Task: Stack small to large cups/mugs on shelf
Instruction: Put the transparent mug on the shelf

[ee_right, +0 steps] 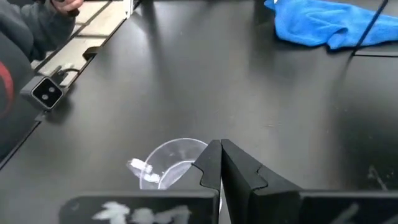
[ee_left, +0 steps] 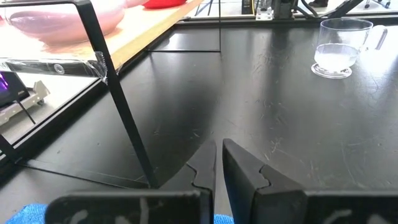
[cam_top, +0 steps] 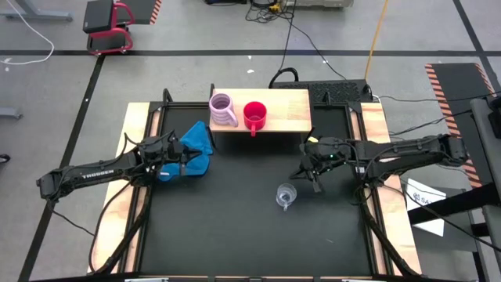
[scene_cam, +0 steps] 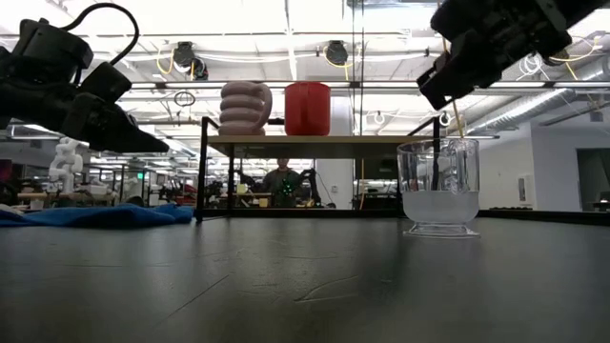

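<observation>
High view: shelf [cam_top: 282, 117] is sitting at upper centre of the frame, carrying the lilac-pink mug [cam_top: 223, 110] and, just to its right, the red mug [cam_top: 255, 116].
Glass cup: clear glass cup [cam_top: 286, 195] is standing on the black table [cam_top: 235, 235], lower centre-right, well apart from the shelf.
Left gripper: left gripper [cam_top: 190, 162] is hovering at centre-left over the blue cloth [cam_top: 197, 141], fingers nearly together and gripping nothing.
Right gripper: right gripper [cam_top: 315, 178] is hanging just upper right of the glass cup, jaws pressed together and empty.
Low view: this is showing both mugs raised on the shelf, the glass cup at right on the tabletop, and a person [scene_cam: 280, 181] far back in the room.
Left wrist view: this is revealing the dark shelf leg [ee_left: 121, 106] and the glass cup's handle [ee_left: 379, 36], turned toward the right edge.
Right wrist view: glass cup is appearing at the bottom, beside the closed fingers [ee_right: 239, 171]; cloth at upper right.
</observation>
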Tool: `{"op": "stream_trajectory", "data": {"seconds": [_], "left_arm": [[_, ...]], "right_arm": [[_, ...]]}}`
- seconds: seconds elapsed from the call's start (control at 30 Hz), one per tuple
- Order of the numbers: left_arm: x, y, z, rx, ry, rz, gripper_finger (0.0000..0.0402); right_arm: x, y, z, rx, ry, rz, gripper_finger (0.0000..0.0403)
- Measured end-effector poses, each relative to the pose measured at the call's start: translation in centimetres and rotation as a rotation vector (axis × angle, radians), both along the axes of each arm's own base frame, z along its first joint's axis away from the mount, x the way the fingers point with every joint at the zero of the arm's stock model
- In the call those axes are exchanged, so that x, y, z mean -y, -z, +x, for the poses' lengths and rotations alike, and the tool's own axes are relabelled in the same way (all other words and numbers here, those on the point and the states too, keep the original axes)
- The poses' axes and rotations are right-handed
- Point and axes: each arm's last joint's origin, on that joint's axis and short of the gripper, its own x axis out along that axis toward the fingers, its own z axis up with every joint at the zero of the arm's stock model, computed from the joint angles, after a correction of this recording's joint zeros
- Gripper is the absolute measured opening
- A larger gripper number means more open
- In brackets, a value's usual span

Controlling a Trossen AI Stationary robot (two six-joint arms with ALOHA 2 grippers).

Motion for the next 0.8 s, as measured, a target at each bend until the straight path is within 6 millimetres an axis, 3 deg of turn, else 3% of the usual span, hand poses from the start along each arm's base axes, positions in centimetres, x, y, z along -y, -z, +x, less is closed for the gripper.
{"op": "stream_trajectory", "data": {"seconds": [0.17, 0.47, 0.8], "left_arm": [[0.0, 0.0, 0.0, 0.0, -0.001, 0.0, 0.0031], [0.0, 0.0, 0.0, 0.0, -0.001, -0.002, 0.0031], [0.0, 0.0, 0.0, 0.001, -0.003, -0.007, 0.0031]], "right_arm": [[-0.7, -1.2, 1.1, -0.085, -0.042, -0.005, 0.0], [-2.0, -1.2, 2.1, -0.161, -0.109, -0.032, 0.0], [-1.9, -3.3, 3.7, -0.257, 0.002, -0.088, 0.0]]}}
